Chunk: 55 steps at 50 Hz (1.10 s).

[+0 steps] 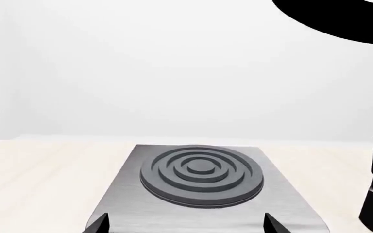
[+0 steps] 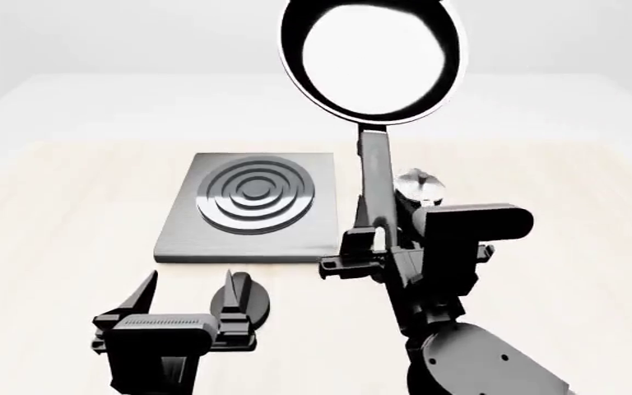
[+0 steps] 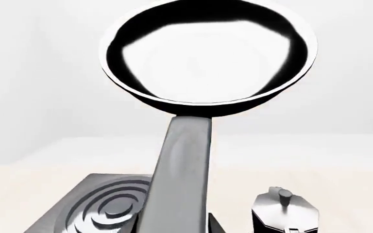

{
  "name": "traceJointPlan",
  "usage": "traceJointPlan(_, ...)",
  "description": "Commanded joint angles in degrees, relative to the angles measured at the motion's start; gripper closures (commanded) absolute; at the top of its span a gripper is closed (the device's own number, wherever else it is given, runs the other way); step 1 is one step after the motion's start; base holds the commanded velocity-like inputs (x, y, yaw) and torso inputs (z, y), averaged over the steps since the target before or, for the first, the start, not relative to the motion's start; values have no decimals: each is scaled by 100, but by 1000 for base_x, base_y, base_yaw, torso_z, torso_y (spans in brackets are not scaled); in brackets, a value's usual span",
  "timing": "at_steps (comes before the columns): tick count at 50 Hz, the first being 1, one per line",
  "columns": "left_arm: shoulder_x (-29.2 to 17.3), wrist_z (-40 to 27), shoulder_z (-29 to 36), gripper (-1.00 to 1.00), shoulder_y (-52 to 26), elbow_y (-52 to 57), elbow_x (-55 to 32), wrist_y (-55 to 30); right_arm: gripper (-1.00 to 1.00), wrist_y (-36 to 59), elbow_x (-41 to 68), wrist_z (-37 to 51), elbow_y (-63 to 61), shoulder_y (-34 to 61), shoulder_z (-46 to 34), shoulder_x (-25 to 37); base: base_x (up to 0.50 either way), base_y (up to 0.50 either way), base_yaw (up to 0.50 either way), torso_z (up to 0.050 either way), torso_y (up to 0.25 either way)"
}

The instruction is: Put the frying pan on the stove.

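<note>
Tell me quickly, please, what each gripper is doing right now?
Left gripper: open, empty.
Right gripper: shut on the frying pan handle, pan lifted.

A pale wood-grain tabletop (image 2: 53, 206) stretches toward plain white walls (image 1: 141, 63) under soft, even, shadowless light.

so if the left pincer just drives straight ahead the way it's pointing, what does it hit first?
Probably the stove: the left pincer is open and aimed at its near edge, nothing between them. Whether it would strike the edge or skim over the plate is unclear.
</note>
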Motion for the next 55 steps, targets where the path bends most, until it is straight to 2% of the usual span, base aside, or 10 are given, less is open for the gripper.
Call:
traceJointPlan(1,-17,-25,13,-100,-16,32,-8,-30,100,224,-114,-304,-212,334,-76,158,0,0,-3,0,0)
traceJointPlan(20,-33,-52,45,-100,-34,38,-6,-38,100,538,301,-1104,1,738,-269,469,0,0,0,1,2)
traceJointPlan(36,-46,-74,70,-100,-35,48,-6,-30,100,921,592,-1449,89,1080,-374,653,0,0,0,1,2)
traceJointPlan(55,-103,-127,75,-100,-52,166,-27,-116,100,1459,1271,-1570,637,1861,-88,481,0,0,0,1,2)
